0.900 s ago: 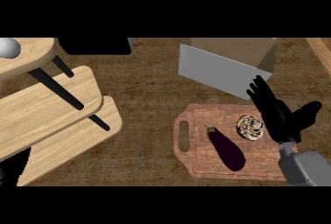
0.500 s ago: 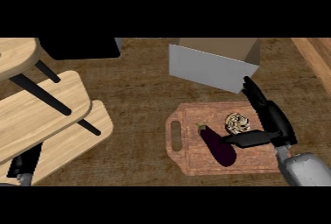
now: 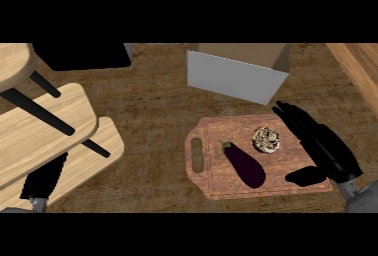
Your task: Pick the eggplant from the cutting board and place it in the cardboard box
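Observation:
A dark purple eggplant (image 3: 245,163) lies diagonally on the wooden cutting board (image 3: 214,180), stem toward the top left. My right hand (image 3: 317,145) hovers over the board's right side with straight fingers pointing up toward the cardboard box (image 3: 235,75); its thumb sticks out left near the eggplant's lower end, apart from it. The box stands just beyond the board, its grey flap facing me. My left hand (image 3: 44,181) shows at the lower left edge, low beside the wooden furniture.
A small round tan-and-white object (image 3: 266,139) sits on the board between the eggplant and my right hand. Light wooden stools or chairs with black legs (image 3: 52,125) fill the left side. A wooden edge (image 3: 362,65) runs along the far right.
The view has shifted, so the board and box sit a little further left. My right hand has opened out and moved right of the eggplant, its thumb drawn back from it.

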You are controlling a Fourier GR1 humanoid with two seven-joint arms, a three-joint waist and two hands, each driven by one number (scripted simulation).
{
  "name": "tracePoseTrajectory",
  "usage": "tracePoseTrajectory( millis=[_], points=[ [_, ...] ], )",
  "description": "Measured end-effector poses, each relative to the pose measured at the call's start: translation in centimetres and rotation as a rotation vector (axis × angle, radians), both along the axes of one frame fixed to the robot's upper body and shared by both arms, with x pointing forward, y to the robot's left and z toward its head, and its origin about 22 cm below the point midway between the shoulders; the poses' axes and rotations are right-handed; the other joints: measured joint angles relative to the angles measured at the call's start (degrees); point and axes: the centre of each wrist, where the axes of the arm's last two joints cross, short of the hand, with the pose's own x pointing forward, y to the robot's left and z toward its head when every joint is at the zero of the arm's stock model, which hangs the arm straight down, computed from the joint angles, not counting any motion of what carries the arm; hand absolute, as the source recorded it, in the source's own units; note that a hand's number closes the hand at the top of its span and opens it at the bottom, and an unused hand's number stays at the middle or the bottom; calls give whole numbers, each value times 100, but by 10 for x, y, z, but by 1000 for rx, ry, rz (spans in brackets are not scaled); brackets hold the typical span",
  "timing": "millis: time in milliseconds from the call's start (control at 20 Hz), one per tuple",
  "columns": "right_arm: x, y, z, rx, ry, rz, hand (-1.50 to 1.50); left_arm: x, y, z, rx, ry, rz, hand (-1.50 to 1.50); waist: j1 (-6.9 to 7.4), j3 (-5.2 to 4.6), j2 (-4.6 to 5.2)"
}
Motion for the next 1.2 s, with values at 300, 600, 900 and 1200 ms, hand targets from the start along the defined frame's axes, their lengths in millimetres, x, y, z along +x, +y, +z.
tracePoseTrajectory(
  millis=[300,600,900,1200],
  points=[
    [-22,24,35,-212,-37,34,-150,5,-10,2,-66,14,-44,0,26,-11,2],
    [-54,56,62,-295,121,12,-150,14,-20,7,-82,21,-77,0,155,-6,69],
    [-77,86,84,-321,234,-52,-150,24,-35,11,-89,26,-99,0,349,4,134],
    [-78,112,83,-300,267,-107,-150,33,-45,14,-99,32,-130,0,512,16,184]
  ],
)
